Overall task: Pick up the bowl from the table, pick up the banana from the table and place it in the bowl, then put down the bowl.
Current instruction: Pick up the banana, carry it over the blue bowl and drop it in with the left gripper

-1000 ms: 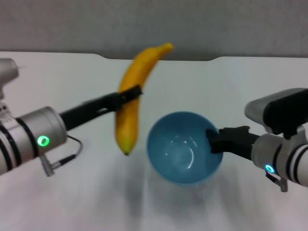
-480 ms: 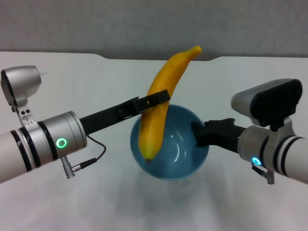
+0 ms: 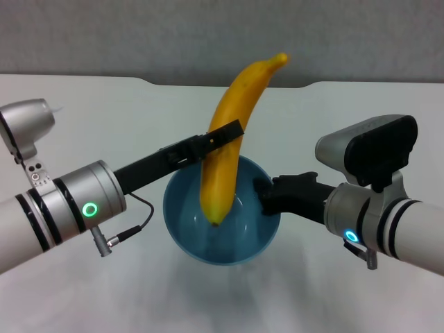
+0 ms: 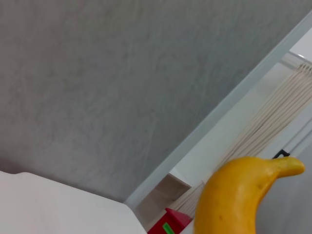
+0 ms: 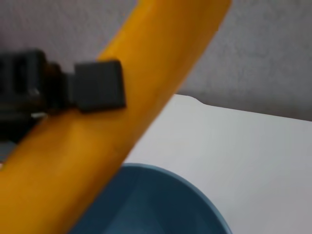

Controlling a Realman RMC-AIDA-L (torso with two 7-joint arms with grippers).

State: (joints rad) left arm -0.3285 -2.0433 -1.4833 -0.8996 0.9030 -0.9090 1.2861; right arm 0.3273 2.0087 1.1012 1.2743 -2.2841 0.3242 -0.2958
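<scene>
In the head view my left gripper is shut on the banana and holds it nearly upright, stem end up. Its dark lower tip hangs just inside the light-blue bowl. My right gripper is shut on the bowl's right rim and holds it above the white table. The left wrist view shows the banana's upper end. The right wrist view shows the banana, the left gripper's black finger on it and the bowl's rim below.
The table's far edge has a shallow notch behind the banana. A grey wall rises beyond it. A small red object shows far off in the left wrist view.
My left gripper carried the banana right until it hangs over the bowl. My right gripper brought the bowl left and nearer, under the banana. The banana's tip now sits inside the bowl.
</scene>
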